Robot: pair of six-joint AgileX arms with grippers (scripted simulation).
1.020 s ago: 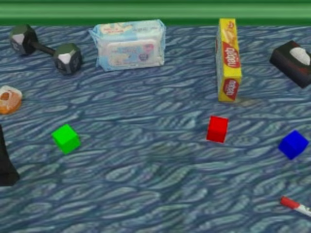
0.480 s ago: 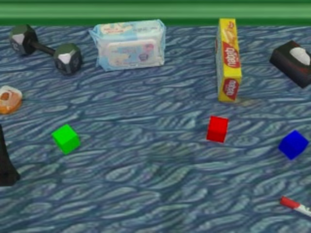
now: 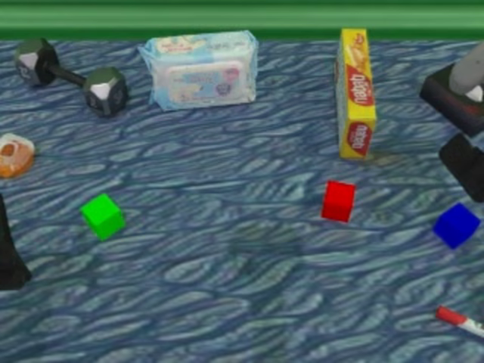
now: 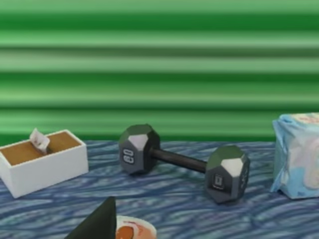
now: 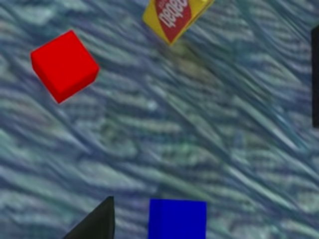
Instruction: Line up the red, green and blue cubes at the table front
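Entering the top view at the right edge, the right gripper (image 3: 465, 155) is hanging as a dark shape just above the small glossy deep blue cube (image 3: 457, 224), in front of the black tissue box (image 3: 448, 97); how far its fingers are parted cannot be told, and nothing is seen in its hold. The small glossy bright red cube (image 3: 338, 200) is sitting left of the blue one, near the front end of the upright yellow-and-red cracker box (image 3: 355, 92). The small glossy bright green cube (image 3: 103, 215) is lying well apart on the left side of the blue-grey rippled table (image 3: 227, 280). The left gripper (image 3: 9, 253) is waiting at the left edge, its opening not visible either. In the right wrist view the blue cube (image 5: 177, 218) is showing close below the camera, the red cube (image 5: 64, 64) farther off.
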